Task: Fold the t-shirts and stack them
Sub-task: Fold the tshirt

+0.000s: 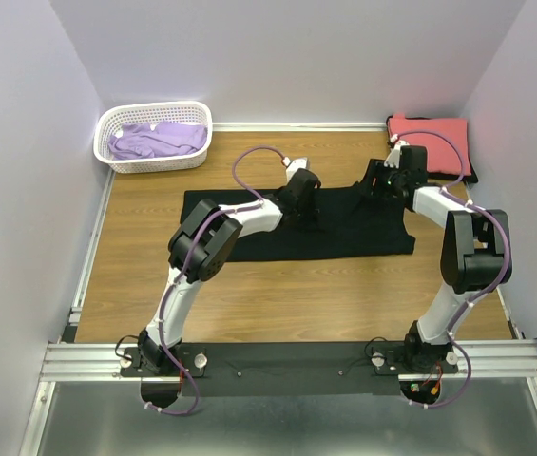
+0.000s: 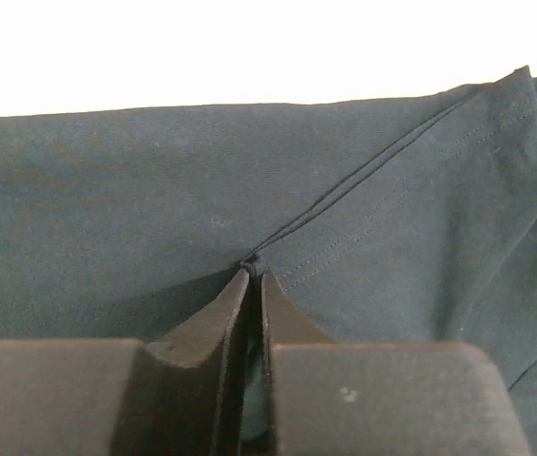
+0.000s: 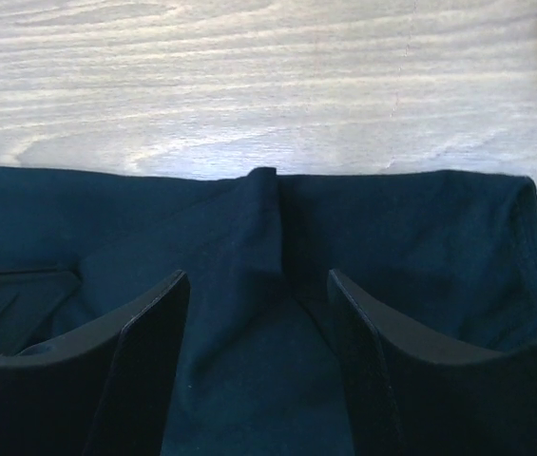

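The black t-shirt [image 1: 344,237] lies spread flat across the middle of the wooden table. My left gripper [image 1: 304,217] is down on its middle. In the left wrist view this gripper [image 2: 255,271] is shut on a small pinch of the black t-shirt [image 2: 106,190], right at a stitched seam. My right gripper [image 1: 379,190] is over the shirt's back edge, right of the middle. In the right wrist view that gripper [image 3: 258,275] is open, its fingers straddling a raised ridge of the black t-shirt [image 3: 420,247] near the hem. A folded coral-red t-shirt [image 1: 430,138] lies at the back right.
A white lattice basket [image 1: 106,142] stands at the back left with a lavender t-shirt [image 1: 159,141] inside. Walls close in the table on the left, back and right. Bare wood [image 1: 278,294] lies between the shirt and the arm bases.
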Controlling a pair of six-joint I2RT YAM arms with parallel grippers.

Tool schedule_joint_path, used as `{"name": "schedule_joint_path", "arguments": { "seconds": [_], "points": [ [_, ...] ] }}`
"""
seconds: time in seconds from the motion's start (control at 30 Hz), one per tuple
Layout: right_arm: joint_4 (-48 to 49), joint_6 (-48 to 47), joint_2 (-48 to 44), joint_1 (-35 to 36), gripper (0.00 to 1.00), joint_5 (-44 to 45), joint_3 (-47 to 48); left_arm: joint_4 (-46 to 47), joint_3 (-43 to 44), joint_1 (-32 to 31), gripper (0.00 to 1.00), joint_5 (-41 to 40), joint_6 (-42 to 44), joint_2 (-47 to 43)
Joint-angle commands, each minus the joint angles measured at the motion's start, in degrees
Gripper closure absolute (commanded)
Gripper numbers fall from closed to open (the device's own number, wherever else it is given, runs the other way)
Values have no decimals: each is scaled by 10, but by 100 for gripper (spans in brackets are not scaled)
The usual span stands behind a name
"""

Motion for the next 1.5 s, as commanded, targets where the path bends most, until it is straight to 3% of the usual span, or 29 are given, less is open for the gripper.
{"name": "schedule_joint_path", "arguments": {
  "seconds": [0.0, 0.47, 0.8, 1.27, 1.37, 1.4, 1.47],
  "points": [
    [23, 11, -2, -1, 33, 19, -11, -14, -15, 2, 86, -45, -11, -28],
    [25, 18, -10, 0, 34, 26, -27, -14, -67, 2, 86, -88, -63, -81],
    [24, 36, 19, -9, 43, 47, -44, -16, -88, 2, 85, -107, -85, -96],
    [24, 46, 31, -13, 44, 68, -45, -26, -118, 2, 82, -151, -133, -118],
    [23, 41, 29, -12, 44, 55, -43, -26, -110, 1, 67, -151, -120, -105],
    [22, 41, 24, -13, 44, 52, -42, -25, -111, 2, 53, -151, -120, -107],
    [19, 50, 7, -13, 44, 48, -44, -26, -119, 2, 37, -159, -121, -122]
  ]
}}
